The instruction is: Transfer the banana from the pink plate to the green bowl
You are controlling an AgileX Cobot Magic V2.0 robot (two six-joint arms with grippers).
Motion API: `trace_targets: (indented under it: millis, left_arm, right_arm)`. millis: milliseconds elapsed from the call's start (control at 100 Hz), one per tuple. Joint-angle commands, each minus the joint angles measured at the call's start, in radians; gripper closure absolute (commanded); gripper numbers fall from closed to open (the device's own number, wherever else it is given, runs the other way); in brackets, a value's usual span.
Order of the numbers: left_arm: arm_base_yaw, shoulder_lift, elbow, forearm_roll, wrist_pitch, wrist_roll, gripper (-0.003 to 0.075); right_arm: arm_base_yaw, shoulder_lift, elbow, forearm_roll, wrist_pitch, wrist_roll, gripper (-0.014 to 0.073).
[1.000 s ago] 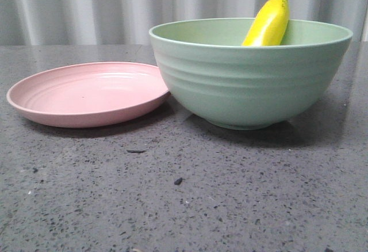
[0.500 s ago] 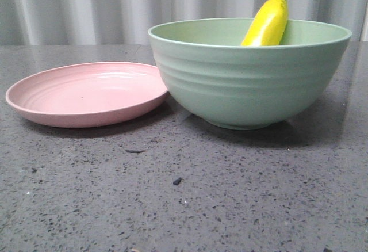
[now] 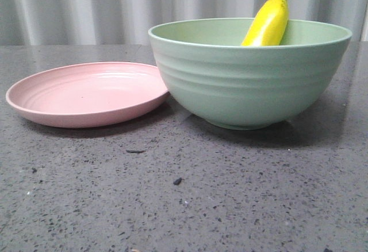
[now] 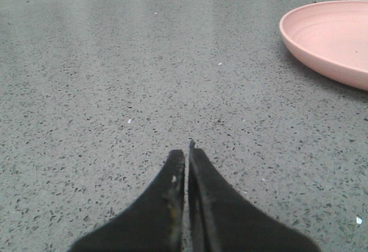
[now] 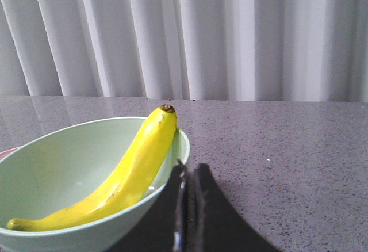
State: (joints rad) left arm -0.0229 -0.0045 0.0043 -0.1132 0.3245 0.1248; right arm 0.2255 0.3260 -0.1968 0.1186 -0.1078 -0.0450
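While both grippers, left gripper, right gripper, pressed shut, hold nothing

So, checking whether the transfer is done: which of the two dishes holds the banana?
The deep mint-green ridged bowl: the glossy yellow banana leans inside against its rim. The shallow pale pink plate beside it lies bare.

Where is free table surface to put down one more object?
The wide countertop in front of the pink plate and green bowl is bare, apart from small dark crumbs. It is crowded where the plate's rim meets the bowl; the banana fills the bowl.
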Motion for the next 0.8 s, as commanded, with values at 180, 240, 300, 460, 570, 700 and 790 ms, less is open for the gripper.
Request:
trace_targets:
  millis: [180,240,300,460,570,700,790]
  left_arm:
    - [0.002,-0.029,0.009,-0.01,-0.066,-0.007,0.0741]
    - [0.002,-0.029,0.009,-0.01,-0.066,-0.007,0.0741]
    - [0.002,-0.029,0.009,-0.01,-0.066,-0.007,0.0741]
    - [0.002,-0.029,0.009,-0.01,-0.066,-0.007,0.0741]
    - [0.002,-0.029,0.009,-0.01,-0.066,-0.007,0.0741]
    - [0.002,-0.029,0.009,-0.01,-0.066,-0.007,0.0741]
    - [0.002,-0.029,0.009,-0.01,-0.066,-0.007,0.0741]
  right_arm:
    - [-0.002,0.004,-0.028,-0.011,-0.086,-0.007,0.0656]
    - [-0.002,0.004,-0.028,-0.011,-0.086,-0.007,0.0656]
    - [-0.002,0.004,-0.026,-0.011,-0.089,-0.007,0.0656]
    - [-0.002,-0.009,0.018,-0.011,-0.119,-0.007,0.0656]
    - [-0.009,-0.014,0.082,-0.015,-0.179,-0.007,0.0656]
    - [-0.077,-0.049,0.153,-0.03,-0.205,-0.003,0.0656]
    - [-0.136,-0.099,0.202,-0.085,-0.205,0.063,0.0656]
